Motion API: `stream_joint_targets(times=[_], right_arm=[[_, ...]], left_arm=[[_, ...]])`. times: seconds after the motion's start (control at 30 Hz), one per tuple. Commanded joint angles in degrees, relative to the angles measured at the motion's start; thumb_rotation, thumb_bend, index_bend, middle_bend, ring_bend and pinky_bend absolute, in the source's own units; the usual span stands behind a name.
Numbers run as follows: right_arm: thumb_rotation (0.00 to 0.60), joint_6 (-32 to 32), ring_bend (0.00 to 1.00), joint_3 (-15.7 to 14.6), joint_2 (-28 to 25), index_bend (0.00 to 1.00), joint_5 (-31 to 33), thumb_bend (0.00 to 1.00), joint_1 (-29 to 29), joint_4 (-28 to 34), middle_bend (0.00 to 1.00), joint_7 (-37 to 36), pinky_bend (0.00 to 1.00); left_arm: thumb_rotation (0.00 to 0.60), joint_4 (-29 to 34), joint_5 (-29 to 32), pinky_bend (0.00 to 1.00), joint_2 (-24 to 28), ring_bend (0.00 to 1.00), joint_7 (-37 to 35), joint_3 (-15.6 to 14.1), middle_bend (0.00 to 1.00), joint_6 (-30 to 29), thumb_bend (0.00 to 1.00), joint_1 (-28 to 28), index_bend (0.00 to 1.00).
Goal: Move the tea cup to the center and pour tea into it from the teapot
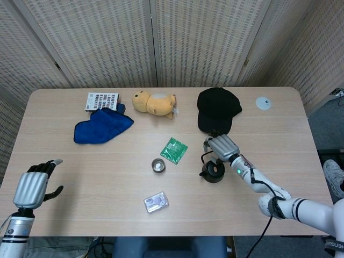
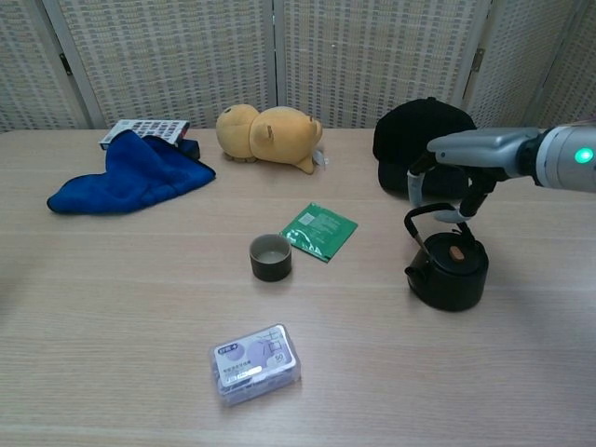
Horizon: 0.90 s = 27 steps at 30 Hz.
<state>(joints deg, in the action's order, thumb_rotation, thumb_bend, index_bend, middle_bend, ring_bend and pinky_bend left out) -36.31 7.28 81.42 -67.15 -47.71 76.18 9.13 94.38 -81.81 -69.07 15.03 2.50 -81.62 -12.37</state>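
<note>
At the table's near left edge the left hand (image 1: pixel 33 185) holds nothing, its fingers (image 1: pixel 48 163) loosely apart. Mid-table stands the tea cup (image 2: pixel 270 257); whether anything is in it cannot be told. Right of it sits the black teapot (image 2: pixel 450 270), lid on. The right hand (image 2: pixel 461 163) hovers over its handle, fingers (image 2: pixel 415 187) curled down beside it; whether they grip it is unclear.

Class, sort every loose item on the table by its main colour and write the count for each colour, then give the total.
Black: 3, cast-iron teapot, baseball cap, small dark tea cup
Blue: 1, crumpled cloth
Green: 1, flat foil sachet
Yellow: 1, plush bear
White or clear: 3, patterned card box, plastic packet, round disc
Total: 9
</note>
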Motion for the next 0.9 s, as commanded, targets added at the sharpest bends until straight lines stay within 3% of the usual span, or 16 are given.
stream_joint_targets(times=[0.03, 0.33, 0.9], right_arm=[[0.600, 0.1, 0.10, -0.2, 0.4, 0.43, 0.5, 0.34, -0.2, -0.6, 0.28, 0.0, 0.05], [0.600, 1.2, 0.10, -0.8, 1.1, 0.44, 2.0, 0.32, -1.0, -1.8, 0.28, 0.8, 0.02], [0.600, 2.0, 0.10, -2.1, 1.2, 0.54, 5.2, 0.31, -1.6, -1.5, 0.32, 2.5, 0.02]], left_arm=[[0.600, 0.0, 0.0, 0.32, 0.0, 0.32, 0.0, 0.1, 0.28, 0.0, 0.22, 0.0, 0.23], [0.600, -0.1, -0.1, 0.32, 0.0, 0.32, 0.0, 0.2, 0.28, -0.1, 0.22, 0.5, 0.23], [0.600, -0.9, -0.4, 0.32, -0.2, 0.32, -0.7, 0.4, 0.28, -0.1, 0.22, 1.0, 0.23]])
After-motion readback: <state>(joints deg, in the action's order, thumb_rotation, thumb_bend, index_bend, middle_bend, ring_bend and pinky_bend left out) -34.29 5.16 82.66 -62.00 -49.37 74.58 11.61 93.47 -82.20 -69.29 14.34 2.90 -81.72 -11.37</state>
